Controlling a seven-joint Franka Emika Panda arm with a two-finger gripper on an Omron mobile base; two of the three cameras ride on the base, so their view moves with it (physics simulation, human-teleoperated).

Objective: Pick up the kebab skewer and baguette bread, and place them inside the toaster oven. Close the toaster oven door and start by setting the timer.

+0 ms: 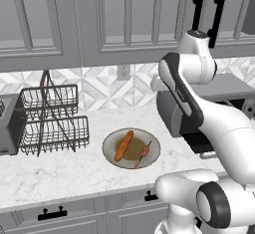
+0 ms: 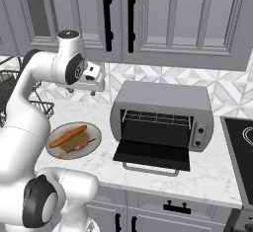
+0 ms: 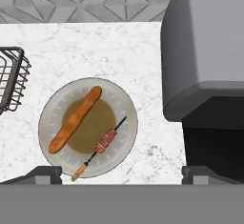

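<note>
Baguette bread (image 3: pixel 75 119), kebab skewer (image 3: pixel 102 144) on plate (image 3: pixel 125 107)

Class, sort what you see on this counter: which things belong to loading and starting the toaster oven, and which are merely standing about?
Belongs to the job:
kebab skewer
baguette bread
toaster oven
toaster oven door, hanging open
tool, open above the plate

Standing about:
plate under the food
wire dish rack
slot toaster
stovetop

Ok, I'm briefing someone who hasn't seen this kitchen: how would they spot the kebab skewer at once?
Find the open toaster oven on the marble counter; left of it sits a round plate. Two foods lie on it: the kebab skewer is the thin stick with small reddish chunks, far slimmer than the thick orange-tan baguette bread beside it.
</note>
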